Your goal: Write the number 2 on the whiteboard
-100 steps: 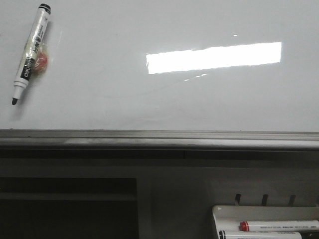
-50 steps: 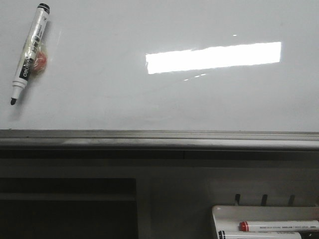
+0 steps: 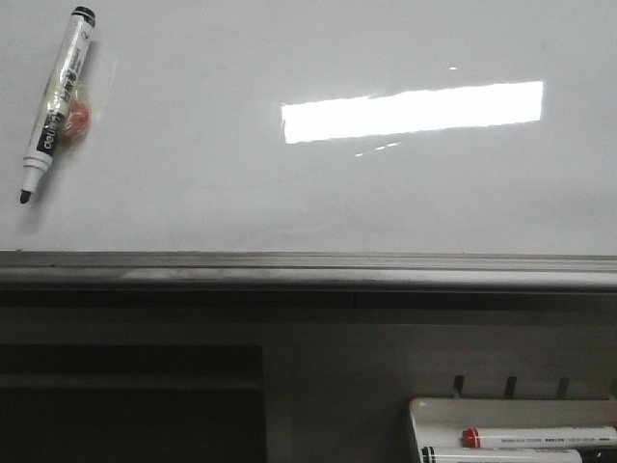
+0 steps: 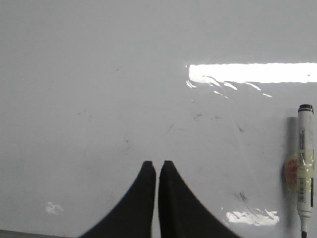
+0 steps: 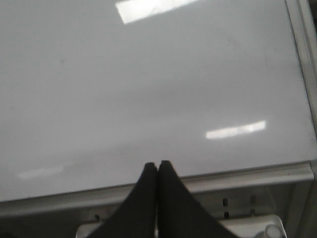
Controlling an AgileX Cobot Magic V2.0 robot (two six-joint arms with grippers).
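On whiteboard (image 3: 289, 203), marker (image 3: 58, 96) label unreadable.

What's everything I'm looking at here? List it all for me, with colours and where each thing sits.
whiteboard: one, glossy white, fills the upper front view; no number written on it yet.
light reflection: one, bright white bar, upper right of the board.
grey rail: one, along the board's lower edge.
marker on the board: one, white body, black tip, uncapped, upper left, tip pointing down.
marker tray: one, white, lower right below the rail.
markers in the tray: two, white, one with a red band.
left gripper: black fingers together, empty.
right gripper: black fingers together, empty.
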